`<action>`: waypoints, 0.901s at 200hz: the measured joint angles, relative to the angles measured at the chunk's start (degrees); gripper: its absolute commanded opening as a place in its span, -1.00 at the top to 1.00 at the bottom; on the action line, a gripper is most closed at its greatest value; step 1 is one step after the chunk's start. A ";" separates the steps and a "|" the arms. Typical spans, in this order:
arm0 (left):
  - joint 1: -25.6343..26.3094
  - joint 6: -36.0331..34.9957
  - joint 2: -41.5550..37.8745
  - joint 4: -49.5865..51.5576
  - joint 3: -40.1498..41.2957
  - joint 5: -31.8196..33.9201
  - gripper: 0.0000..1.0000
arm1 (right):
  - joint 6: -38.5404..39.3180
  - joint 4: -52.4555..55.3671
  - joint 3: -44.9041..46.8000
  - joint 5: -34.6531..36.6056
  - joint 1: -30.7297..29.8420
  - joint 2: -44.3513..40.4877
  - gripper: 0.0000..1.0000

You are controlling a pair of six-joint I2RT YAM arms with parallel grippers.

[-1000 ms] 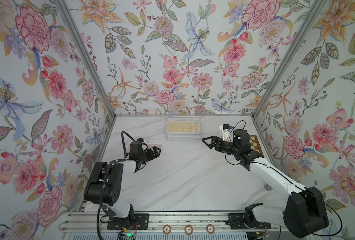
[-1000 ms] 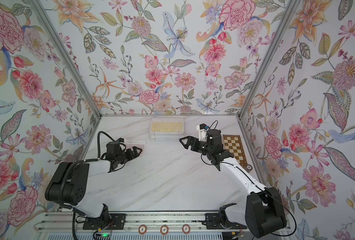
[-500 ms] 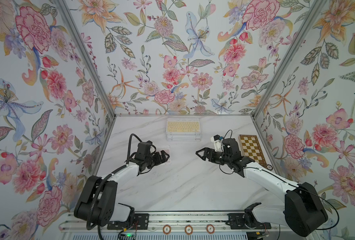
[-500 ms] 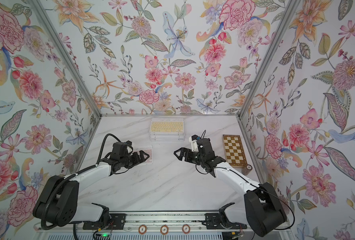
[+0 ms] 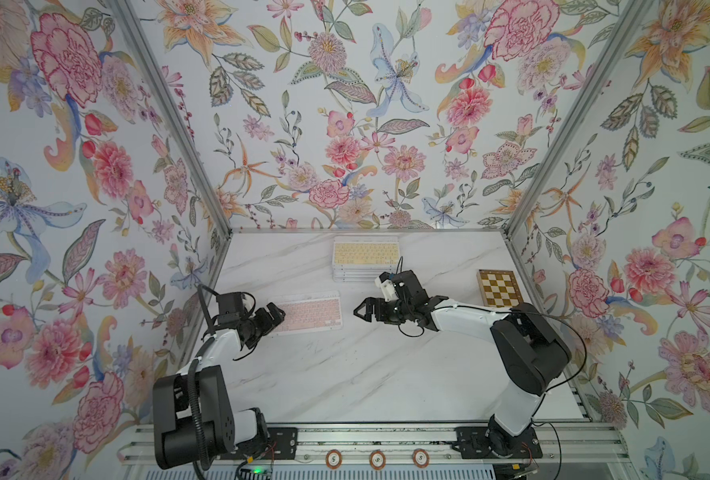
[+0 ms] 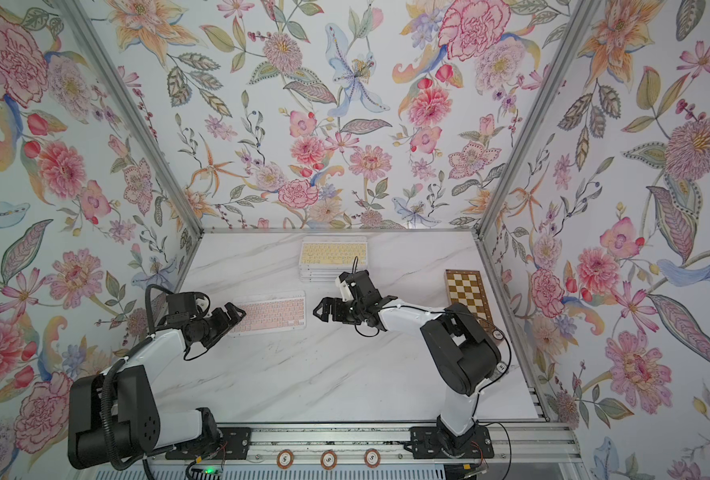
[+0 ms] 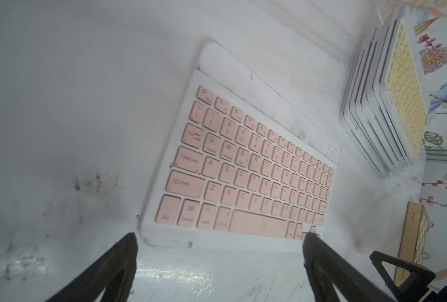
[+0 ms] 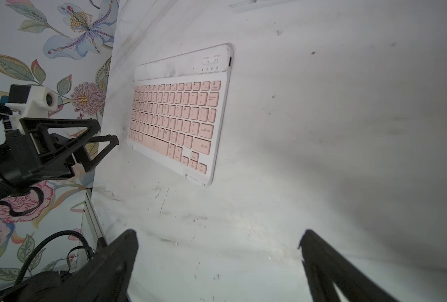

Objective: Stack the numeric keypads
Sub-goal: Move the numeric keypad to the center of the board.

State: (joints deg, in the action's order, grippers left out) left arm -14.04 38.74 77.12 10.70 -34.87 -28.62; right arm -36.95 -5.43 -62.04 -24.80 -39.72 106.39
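Observation:
A pink-keyed numeric keypad point(image 5: 309, 311) point(image 6: 270, 311) lies flat on the marble table, left of centre. My left gripper point(image 5: 276, 316) point(image 6: 236, 313) point(image 7: 220, 235) stands open at its left short edge, holding nothing. My right gripper point(image 5: 363, 311) point(image 6: 322, 309) point(image 8: 218, 232) is open too, a short gap from the keypad's right edge. The right wrist view shows the pink keypad point(image 8: 177, 115) with the left gripper point(image 8: 108, 132) beyond it. A stack of several numeric keypads point(image 5: 365, 253) point(image 6: 333, 253) point(image 7: 382, 104), a yellow-keyed one on top, stands by the back wall.
A brown-and-cream chessboard point(image 5: 500, 287) point(image 6: 467, 293) point(image 7: 413, 235) lies at the right side of the table, near the right wall. Flowered walls close the table in on the left, back and right. The arm bases sit on the front rail.
The right gripper has swung left and forward towards the pink keypad, uncovering the chessboard. The left gripper reached right, then drew back left; the pink keypad now lies flat in full view.

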 measured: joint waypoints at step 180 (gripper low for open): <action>23.69 8.70 19.91 -23.08 -8.63 9.03 -0.99 | -13.51 -18.32 9.20 -4.79 4.46 2.69 -0.98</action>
State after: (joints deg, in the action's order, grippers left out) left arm 9.65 47.44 97.03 -12.38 -43.51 -19.59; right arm -50.46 -23.75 -52.84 -29.58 -35.27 109.08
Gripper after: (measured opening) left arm 0.992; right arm 0.992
